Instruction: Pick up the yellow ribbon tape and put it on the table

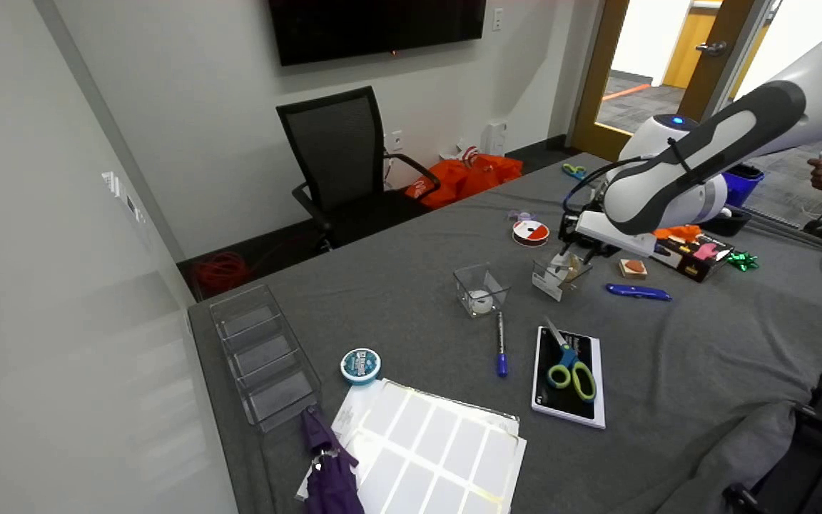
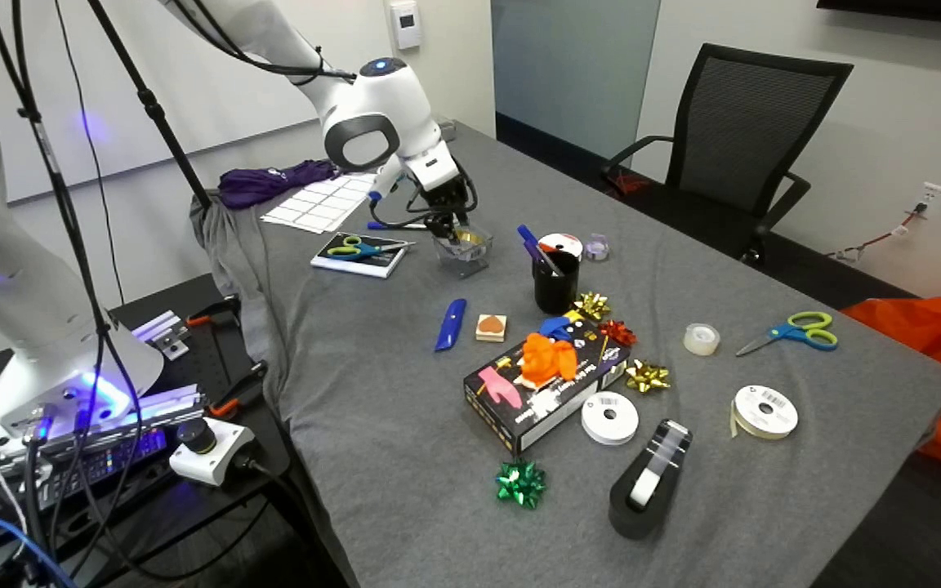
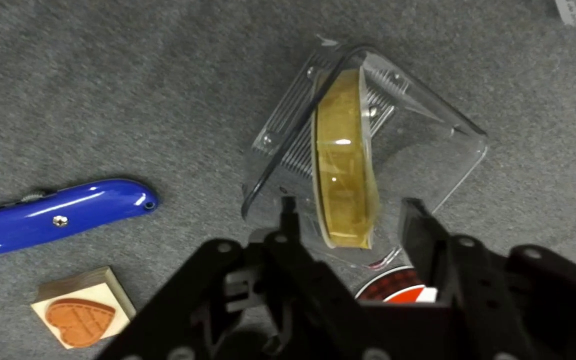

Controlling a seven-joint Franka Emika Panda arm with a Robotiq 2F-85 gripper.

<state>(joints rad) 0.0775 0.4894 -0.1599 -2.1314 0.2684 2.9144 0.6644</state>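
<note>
The yellow ribbon tape (image 3: 343, 155) is a gold-yellow roll with pale sides. It stands on edge inside a clear square container (image 3: 433, 145) on the grey table (image 3: 193, 125). The roll also shows in both exterior views (image 1: 561, 268) (image 2: 468, 238), partly hidden by the container wall. My gripper (image 3: 348, 215) is open and empty, pointing down at the container. In the wrist view its fingers lie on either side of the roll's near end, with a gap on each side. In both exterior views the gripper (image 1: 579, 251) (image 2: 450, 229) is right at the container's top; its exact fingertip depth is unclear.
Near the container are a blue knife (image 3: 68, 215), a heart stamp (image 3: 80, 320), a red-and-white disc (image 3: 403, 290), and a second clear container (image 1: 482, 285). A black pen cup (image 2: 556, 286), a black box (image 2: 548, 384) and scissors on a book (image 2: 360, 251) stand around it.
</note>
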